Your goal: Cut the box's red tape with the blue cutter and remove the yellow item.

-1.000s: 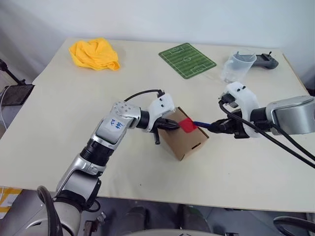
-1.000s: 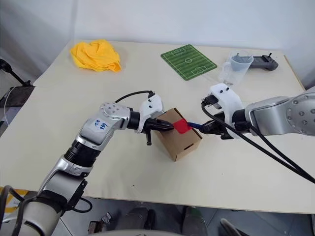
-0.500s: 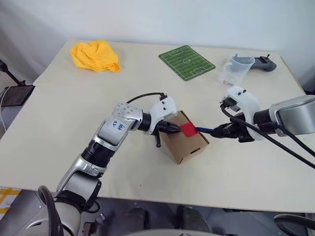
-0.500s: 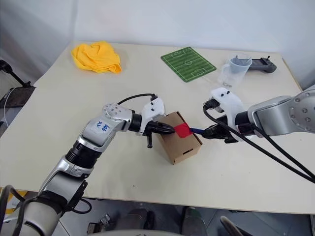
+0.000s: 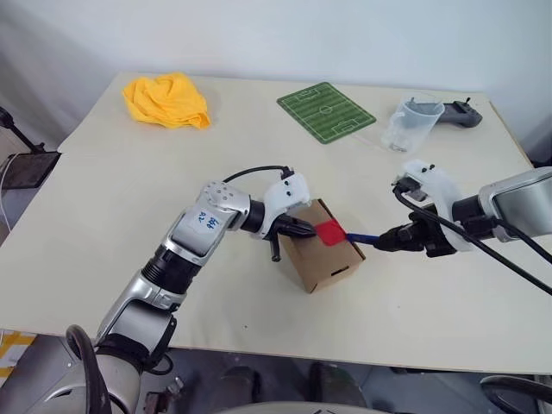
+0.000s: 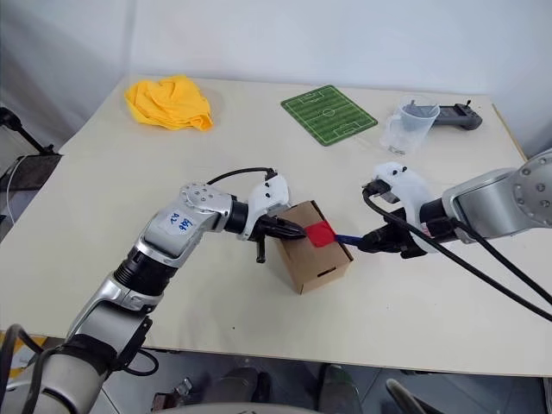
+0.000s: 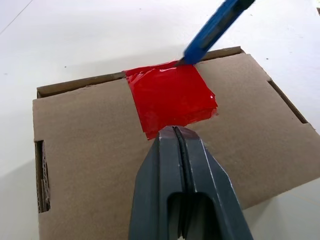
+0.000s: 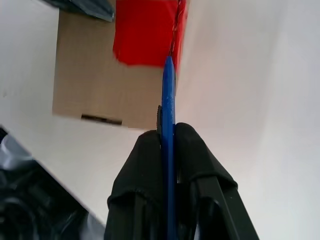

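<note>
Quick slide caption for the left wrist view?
Shut left gripper pressing the box while the blue cutter tip meets the red tape.

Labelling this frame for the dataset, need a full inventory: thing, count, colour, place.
brown cardboard box: 1, brown, table middle, between the grippers
red tape patch: 1, red, over the box's top edge
slim blue cutter: 1, blue, tip at the tape's edge
crumpled yellow cloth: 1, yellow, far left of table
green football-pitch mat: 1, green with white lines, far middle
clear plastic measuring jug: 1, clear, far right
dark grey handheld controller: 1, behind the jug
cream table: 1, under everything
left gripper: 1, black, shut, pressing on the box beside the tape
right gripper: 1, black, shut on the cutter
</note>
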Robot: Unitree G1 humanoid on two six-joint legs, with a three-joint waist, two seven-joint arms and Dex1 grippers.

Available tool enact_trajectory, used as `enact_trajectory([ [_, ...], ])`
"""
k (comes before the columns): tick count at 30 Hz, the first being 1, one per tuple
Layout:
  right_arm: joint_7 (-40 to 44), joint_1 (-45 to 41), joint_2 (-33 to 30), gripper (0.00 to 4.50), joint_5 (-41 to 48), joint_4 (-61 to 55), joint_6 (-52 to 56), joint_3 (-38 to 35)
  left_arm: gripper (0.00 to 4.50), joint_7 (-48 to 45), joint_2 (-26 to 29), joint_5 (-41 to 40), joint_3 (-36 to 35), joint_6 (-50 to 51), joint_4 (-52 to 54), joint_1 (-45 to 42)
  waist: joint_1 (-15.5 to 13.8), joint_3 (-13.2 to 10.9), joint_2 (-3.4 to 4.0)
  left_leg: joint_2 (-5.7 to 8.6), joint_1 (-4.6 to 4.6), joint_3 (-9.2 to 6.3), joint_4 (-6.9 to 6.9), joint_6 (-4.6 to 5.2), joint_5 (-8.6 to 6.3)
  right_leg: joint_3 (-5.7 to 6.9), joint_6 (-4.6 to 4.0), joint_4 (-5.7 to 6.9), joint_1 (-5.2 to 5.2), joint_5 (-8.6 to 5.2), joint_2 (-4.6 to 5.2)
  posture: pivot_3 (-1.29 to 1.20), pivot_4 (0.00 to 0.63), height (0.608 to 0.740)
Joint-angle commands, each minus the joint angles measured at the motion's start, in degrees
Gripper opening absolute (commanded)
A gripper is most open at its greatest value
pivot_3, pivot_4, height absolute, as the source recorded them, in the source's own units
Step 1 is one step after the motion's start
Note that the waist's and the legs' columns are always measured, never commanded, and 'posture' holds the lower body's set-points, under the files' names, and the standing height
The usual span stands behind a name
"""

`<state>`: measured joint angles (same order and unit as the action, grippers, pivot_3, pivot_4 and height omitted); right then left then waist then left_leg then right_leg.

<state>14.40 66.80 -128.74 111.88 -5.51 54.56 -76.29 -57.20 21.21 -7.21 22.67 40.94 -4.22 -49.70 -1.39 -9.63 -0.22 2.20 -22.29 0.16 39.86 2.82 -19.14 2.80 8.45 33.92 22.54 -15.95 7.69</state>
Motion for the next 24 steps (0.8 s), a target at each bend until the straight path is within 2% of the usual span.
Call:
enact_trajectory([
  [1,3.9,0.6,-0.3,0.11,1.1,-2.8,6.4,3.3,0.0,-0.1,0.7,1.5,3.4,2.4,-0.3,1.8,0.0,0.0,0.0,0.0,0.0,-0.01,0.0,0.0,-0.01,0.0,0.0,-0.01,0.0,0.0,0.02,0.0,0.15,0.74],
  [8,6.3,-2.7,-0.3,0.11,1.1,-1.5,8.9,5.0,0.0,0.4,0.7,1.3,3.5,3.6,1.4,2.8,0.0,0.0,-0.01,-0.02,0.01,-0.06,-0.06,-0.03,-0.04,0.02,-0.04,-0.05,0.0,-0.02,0.05,0.0,0.15,0.74],
  [18,13.5,-17.6,0.2,0.11,1.1,6.9,17.9,12.4,0.0,-0.8,0.9,0.8,2.3,-0.3,1.3,2.4,0.0,0.0,0.15,0.0,-0.05,-0.01,-0.11,-0.02,-0.08,0.05,-0.08,-0.33,0.1,-0.05,0.23,0.0,0.15,0.74],
  [24,13.3,-26.5,9.0,0.11,1.1,7.8,12.1,15.0,0.0,-3.0,1.1,-1.3,-1.9,-7.3,-0.4,0.9,-0.2,-0.1,0.15,0.02,-0.21,-0.17,-0.16,-0.11,-0.15,0.24,-0.15,-0.42,0.19,-0.08,0.32,0.0,0.15,0.74],
])
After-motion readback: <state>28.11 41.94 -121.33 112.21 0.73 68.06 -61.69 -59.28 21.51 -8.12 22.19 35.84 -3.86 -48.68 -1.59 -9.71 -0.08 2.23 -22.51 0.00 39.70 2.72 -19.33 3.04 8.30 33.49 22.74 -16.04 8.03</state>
